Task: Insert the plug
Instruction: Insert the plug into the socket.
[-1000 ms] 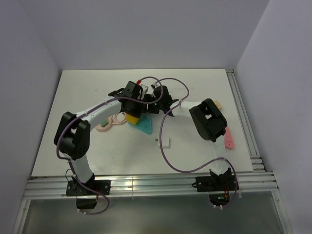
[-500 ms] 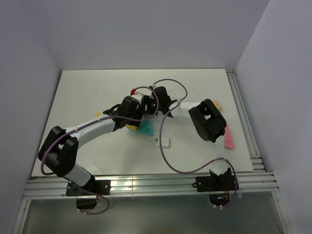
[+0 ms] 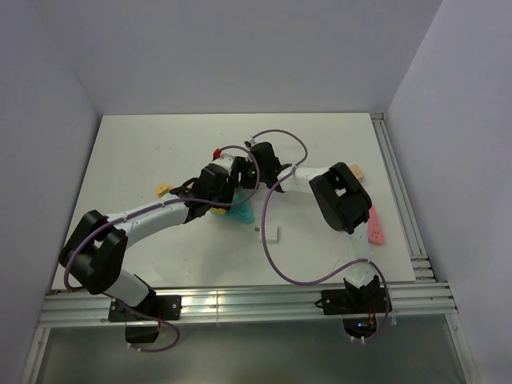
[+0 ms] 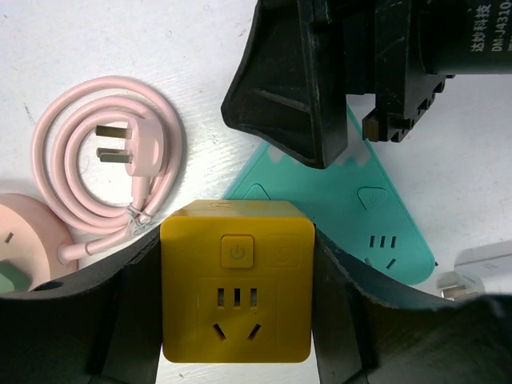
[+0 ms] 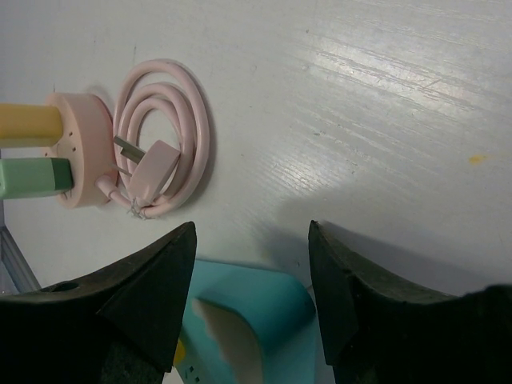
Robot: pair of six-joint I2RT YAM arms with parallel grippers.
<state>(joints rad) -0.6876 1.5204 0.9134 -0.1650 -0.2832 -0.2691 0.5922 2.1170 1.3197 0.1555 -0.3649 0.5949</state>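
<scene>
Item: plug (image 5: pixel 32 178), small mint-green block, seen in part at the left edge of the left wrist view, and in the right wrist view, at that frame's left edge. It lies against or just beside the rim of a pink disc (image 5: pixel 80 152), directly under a yellow bar. Its long axis runs level across the view and off the frame; the prongs are not visible, and whether it is seated in the disc cannot be told. In the overhead view it is hidden beneath the left arm (image 3: pixel 152 214). Left pincer (image 4: pixel 237 240): clamped on the yellow cube (image 4: pixel 236 320), a finger flat against each flank, the cube's slotted face turned to the camera. Right pincer (image 5: pixel 252 240): jaws apart, astride one corner of the teal triangular strip (image 5: pixel 256 308); whether they press on it cannot be told. Relation governing the coming move: the plug lies to the left of both pincers, beyond the pink coiled lead (image 5: pixel 202 136). The left pincer is the nearer, the disc being just outside its left finger, but it is occupied. The right pincer would probably have to quit the strip and cross the coil. Room: both pincers, cube, strip and coil are crowded together at mid-worktop (image 5: pixel 360 120). A white block (image 3: pixel 272 234) lies near the strip on the near side. The worktop's edges are well apart from the cluster.
</scene>
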